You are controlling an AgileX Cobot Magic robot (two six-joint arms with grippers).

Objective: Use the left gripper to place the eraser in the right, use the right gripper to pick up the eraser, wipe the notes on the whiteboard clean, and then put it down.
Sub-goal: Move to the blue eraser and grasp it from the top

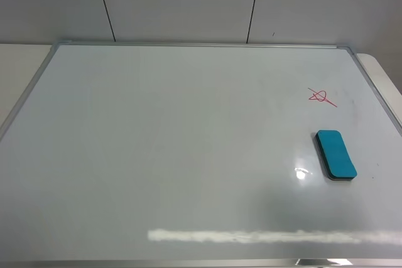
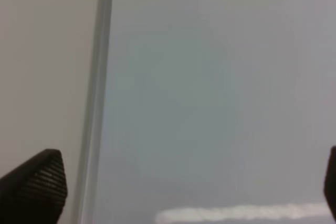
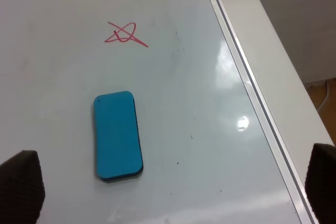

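On the bench [image 1: 19,61] lies the whiteboard [image 1: 176,155], taking up nearly the whole top, its silver frame [image 3: 252,85] running close to the bench edge on the right. Most of its glossy face is bare, with wide open room across the left and middle. The left fingers [image 2: 37,184] stand spread wide and hold nothing. One tip sits over the bench outside the frame's left rail, the other over the white surface. The right fingers [image 3: 21,184] are likewise wide apart and empty, with the eraser [image 3: 118,136] between the tips but clear of both. The eraser lies flat, blue side up, on the board near the right rail. The notes [image 3: 125,34], a small red scribble, sit just beyond its far end, not touching it.
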